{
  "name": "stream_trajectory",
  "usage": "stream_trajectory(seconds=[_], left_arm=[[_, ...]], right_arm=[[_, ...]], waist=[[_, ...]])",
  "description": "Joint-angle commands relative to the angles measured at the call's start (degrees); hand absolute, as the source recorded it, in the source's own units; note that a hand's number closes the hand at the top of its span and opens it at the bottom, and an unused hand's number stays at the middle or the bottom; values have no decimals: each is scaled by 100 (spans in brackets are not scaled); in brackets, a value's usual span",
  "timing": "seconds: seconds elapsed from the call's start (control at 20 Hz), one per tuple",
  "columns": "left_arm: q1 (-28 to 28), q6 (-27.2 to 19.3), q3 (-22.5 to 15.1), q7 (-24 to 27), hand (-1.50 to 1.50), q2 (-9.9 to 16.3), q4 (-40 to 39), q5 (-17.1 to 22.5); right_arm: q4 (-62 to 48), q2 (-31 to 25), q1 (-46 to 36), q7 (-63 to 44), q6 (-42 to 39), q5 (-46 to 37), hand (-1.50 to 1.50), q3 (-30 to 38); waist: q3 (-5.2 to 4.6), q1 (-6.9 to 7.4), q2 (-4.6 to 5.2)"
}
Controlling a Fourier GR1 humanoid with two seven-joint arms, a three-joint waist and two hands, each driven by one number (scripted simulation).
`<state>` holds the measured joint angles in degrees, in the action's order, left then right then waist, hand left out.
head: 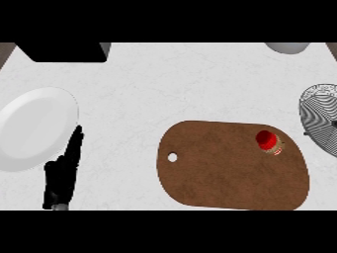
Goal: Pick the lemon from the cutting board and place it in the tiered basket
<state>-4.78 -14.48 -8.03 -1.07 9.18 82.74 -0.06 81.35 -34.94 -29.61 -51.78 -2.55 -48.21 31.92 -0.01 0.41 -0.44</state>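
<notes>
On the brown cutting board (229, 170) sits a red cup-like thing (269, 140), no readable label. The left hand (63, 173), fingers straight, rests beside a white plate (28, 129); a wire basket (331, 123) stands right.

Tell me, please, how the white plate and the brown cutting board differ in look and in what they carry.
The plate is white, round and glossy; the cutting board is brown, matte, and a rounded slab with a small hole near its left end. The plate shows nothing on it, while the board carries a small red object near its upper right. The plate lies at the left beside the left hand; the board lies right of centre, near the wire basket. Both lie flat on the counter.
</notes>
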Motion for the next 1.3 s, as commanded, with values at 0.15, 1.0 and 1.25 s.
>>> stream_trajectory(seconds=[0.15,1.0,1.25], left_arm=[[-33,202,33,161,0,-40,-344,83],[-143,-20,242,-164,0,-24,-113,-11],[-603,-81,28,0,0,-187,83,-105]], right_arm=[[-567,656,-329,538,1169,802,-150,612],[1693,142,1028,362,2319,965,-150,2350],[3403,292,1956,-425,1322,1623,-150,3308]], waist=[[5,19,66],[-1,-270,-11],[-6,-399,-68]])
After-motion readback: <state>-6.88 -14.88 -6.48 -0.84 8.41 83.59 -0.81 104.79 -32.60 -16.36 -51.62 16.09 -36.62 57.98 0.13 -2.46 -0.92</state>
